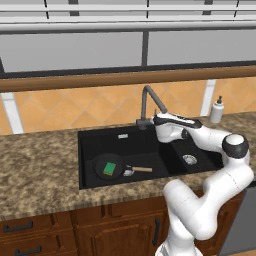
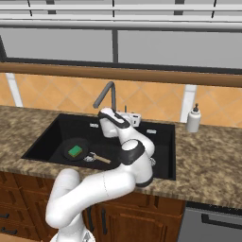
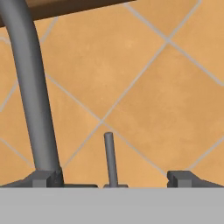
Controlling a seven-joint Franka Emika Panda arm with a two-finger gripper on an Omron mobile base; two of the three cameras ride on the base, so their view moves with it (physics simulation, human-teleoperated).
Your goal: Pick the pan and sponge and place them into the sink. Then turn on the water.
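Now the pincer, fingers apart, straddles the faucet lever behind the sink.

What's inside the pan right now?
The sponge, green side up, lies inside the pan, which sits in the wide basin of the sink. The pan floor under the sponge is covered, so anything beneath it can't be seen.

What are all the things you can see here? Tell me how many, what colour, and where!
sink: one, black, set in the counter
pan: one, black with wooden handle, in the wide basin
sponge: one, green, inside the pan
faucet: one, dark grey, behind the sink
faucet lever: one, grey, upright beside the faucet
soap dispenser: one, white, on the counter at the back right
counter: one, speckled brown
gripper: one, dark tips, open around the lever
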